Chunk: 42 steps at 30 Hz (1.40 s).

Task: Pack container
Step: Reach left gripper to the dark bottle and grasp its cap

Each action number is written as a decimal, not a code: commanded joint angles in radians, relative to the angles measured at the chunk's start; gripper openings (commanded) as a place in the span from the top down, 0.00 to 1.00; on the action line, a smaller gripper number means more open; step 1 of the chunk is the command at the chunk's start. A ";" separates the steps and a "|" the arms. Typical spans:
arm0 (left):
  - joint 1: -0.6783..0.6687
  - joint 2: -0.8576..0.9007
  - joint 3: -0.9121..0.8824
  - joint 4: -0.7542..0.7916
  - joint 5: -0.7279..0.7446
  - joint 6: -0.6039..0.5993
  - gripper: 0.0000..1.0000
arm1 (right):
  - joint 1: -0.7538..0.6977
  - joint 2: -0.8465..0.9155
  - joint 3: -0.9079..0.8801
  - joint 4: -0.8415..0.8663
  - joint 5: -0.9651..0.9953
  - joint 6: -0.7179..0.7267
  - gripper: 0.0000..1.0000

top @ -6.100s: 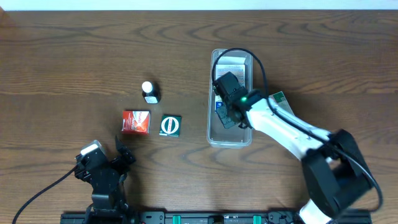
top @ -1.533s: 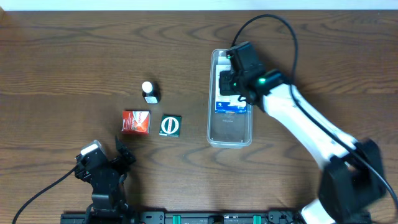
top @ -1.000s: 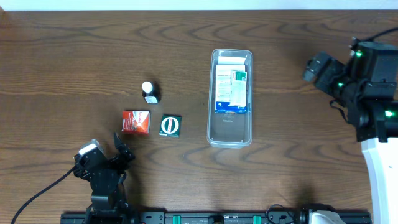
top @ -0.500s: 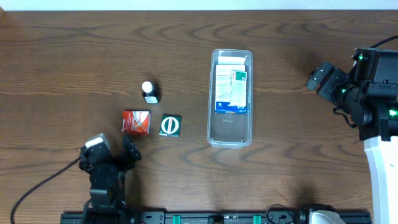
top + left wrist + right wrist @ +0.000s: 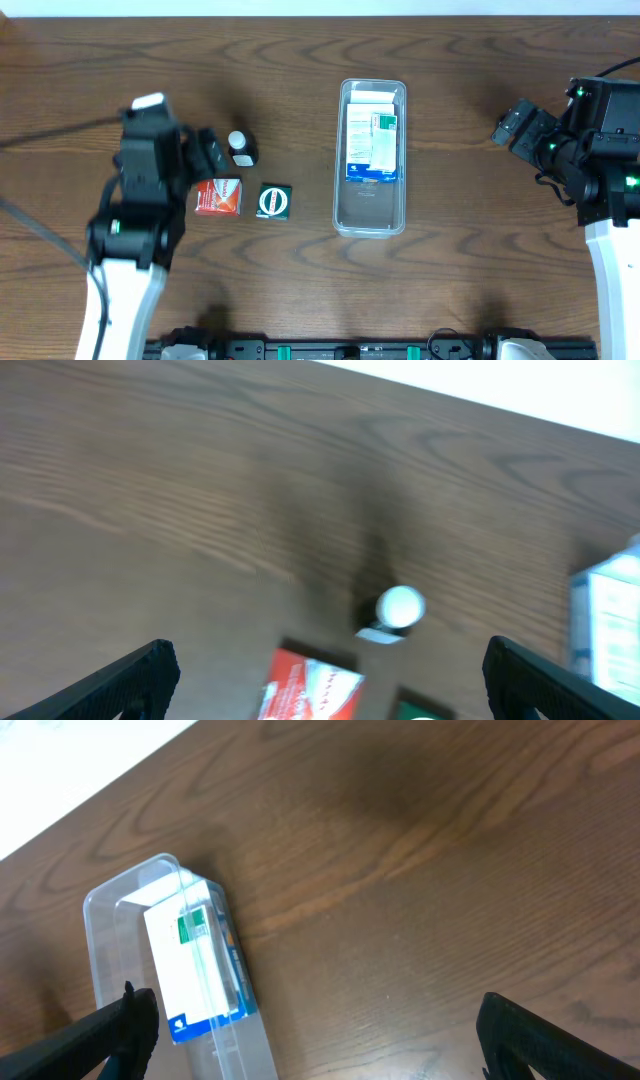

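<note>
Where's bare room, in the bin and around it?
In the clear plastic bin, the robot-side end is bare below white boxes. Bare wood from bin to right pincer. Crowded: red box, green box, white-capped bottle by left pincer.

The left arm reaches forward from its base, its left gripper (image 5: 206,152) hanging with fingers spread wide. The right arm stands off to the far right, its right gripper (image 5: 516,124) likewise gaping, turned inward.
</note>
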 commanded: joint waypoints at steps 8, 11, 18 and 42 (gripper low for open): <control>0.004 0.221 0.028 0.085 0.095 0.008 0.02 | -0.004 -0.002 0.002 -0.001 0.000 0.010 0.01; 0.004 0.275 0.028 0.087 0.095 0.008 0.02 | -0.003 -0.002 0.002 -0.001 0.000 0.010 0.01; 0.004 0.387 0.028 0.123 0.097 0.010 0.02 | -0.003 -0.002 0.002 -0.001 0.000 0.010 0.01; -0.066 0.545 0.027 0.241 0.135 0.089 0.41 | -0.003 -0.002 0.002 -0.001 0.000 0.010 0.01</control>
